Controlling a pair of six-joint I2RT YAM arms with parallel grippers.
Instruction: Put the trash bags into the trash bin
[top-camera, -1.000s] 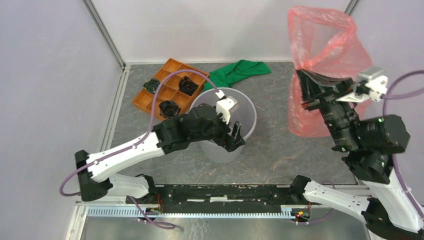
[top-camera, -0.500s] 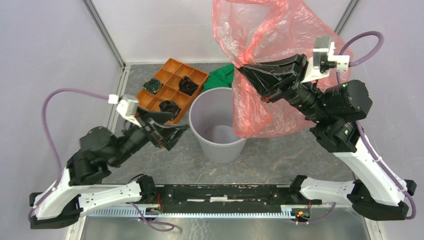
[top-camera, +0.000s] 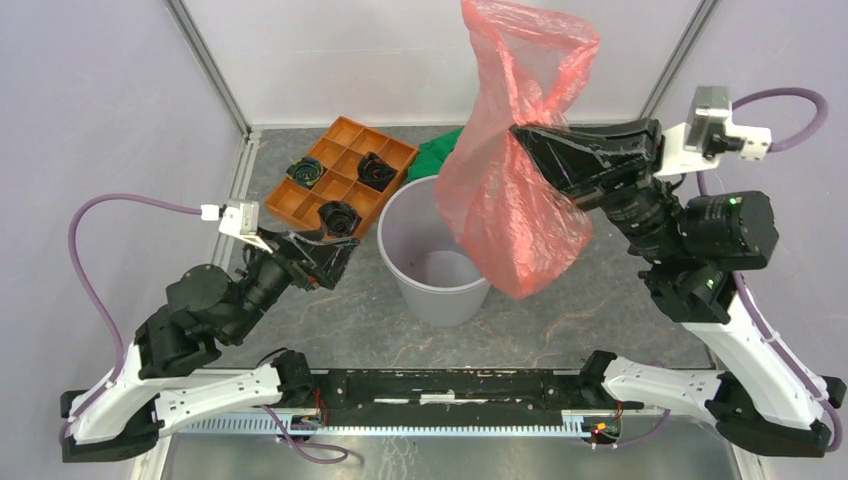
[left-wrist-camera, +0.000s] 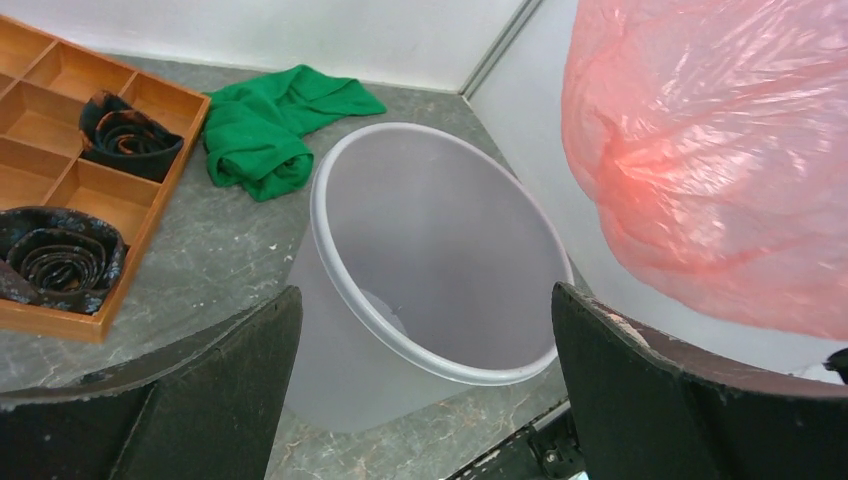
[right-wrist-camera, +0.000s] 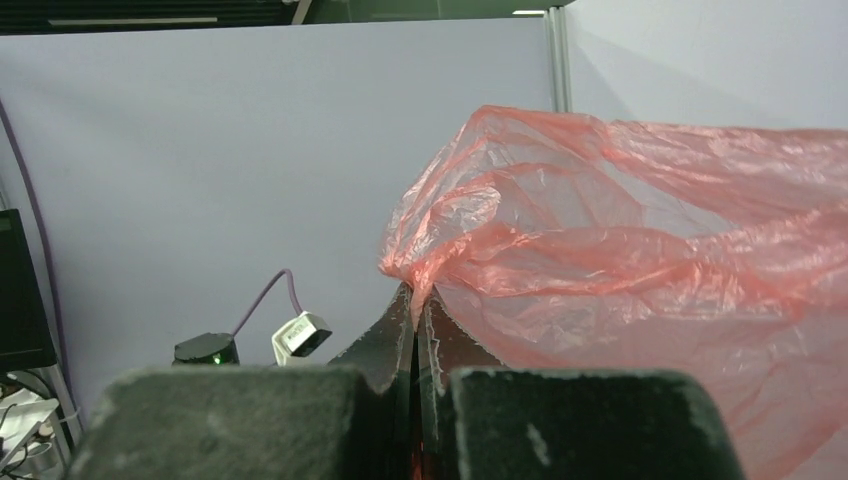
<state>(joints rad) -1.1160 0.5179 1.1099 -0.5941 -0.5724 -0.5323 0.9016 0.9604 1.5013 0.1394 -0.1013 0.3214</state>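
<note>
While the left gripper (top-camera: 335, 262) stayed drawn back with its jaws wide apart, the right gripper (top-camera: 520, 138) had swung the red bag (top-camera: 510, 210) higher, so that it hung below its fingertips over the bin (top-camera: 400, 235).

From the left wrist, the bin (left-wrist-camera: 430, 250) sat just ahead between the spread fingers, with the bag (left-wrist-camera: 720, 170) up to their right.

From the right wrist, the closed fingers (right-wrist-camera: 400, 335) clamped the bag (right-wrist-camera: 650, 270) at a bunched fold, the arm held high.

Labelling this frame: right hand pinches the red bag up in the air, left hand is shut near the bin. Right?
No: the left hand is open, fingers spread wide in the left wrist view. The right hand does pinch the red bag up in the air, left hand near the bin.
</note>
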